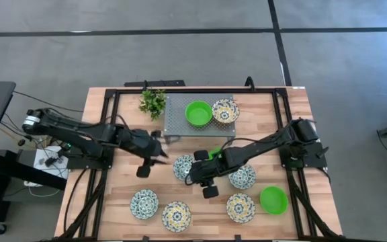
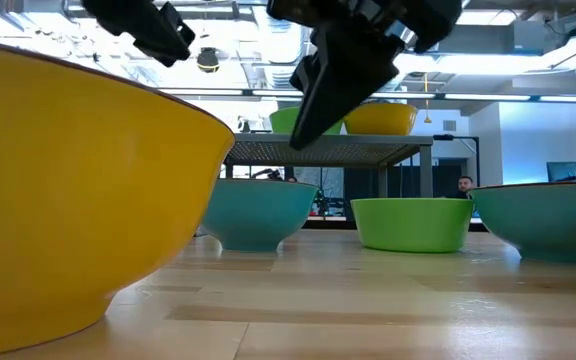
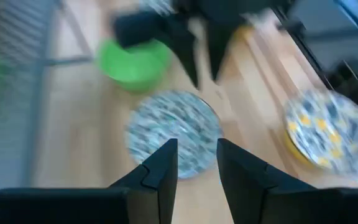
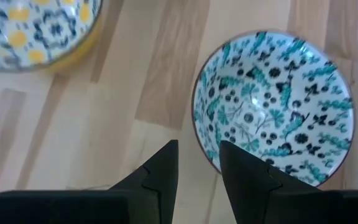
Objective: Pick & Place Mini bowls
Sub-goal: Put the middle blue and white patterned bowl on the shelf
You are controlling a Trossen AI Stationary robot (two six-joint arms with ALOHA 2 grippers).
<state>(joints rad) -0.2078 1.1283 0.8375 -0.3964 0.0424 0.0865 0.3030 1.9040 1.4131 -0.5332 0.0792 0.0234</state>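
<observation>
On the counter (image 1: pixel 294 111): nine mini bowls sit in all, some on the wood and two up on a stand.
Stand (image 1: pixel 177 121): grey metal with little holes, at the back middle of the counter. A green bowl (image 1: pixel 198 113) and a yellow-flower bowl (image 1: pixel 225 110) sit on top, side by side.
Plant (image 1: pixel 153 102): a small green sprig just beside the stand, on the left arm's side.
Left hand (image 1: pixel 154 160): in front of the stand, above the wood, near a blue-flower bowl (image 1: pixel 183 167). Its two fingers (image 3: pixel 160 168) are a little apart and hold nothing.
Right hand (image 1: pixel 195 176): near the middle of the counter, just beside that same blue-flower bowl. Its wrist view shows the fingers (image 4: pixel 163 168) a little apart, over the rim of a bowl with blue-green leaves (image 4: pixel 272 106). They grip nothing.
Middle bowls: another green bowl (image 1: pixel 214 154) peeks out from under the right arm. One more blue-flower bowl (image 1: pixel 242 177) sits just past that arm.
Front row: a blue-flower bowl (image 1: pixel 144 203), then two yellow-flower bowls (image 1: pixel 177 216) (image 1: pixel 240 208), then a plain green bowl (image 1: pixel 273 199) on the right arm's side.
Low view: a big yellow bowl side (image 2: pixel 78 180) fills the near corner.
</observation>
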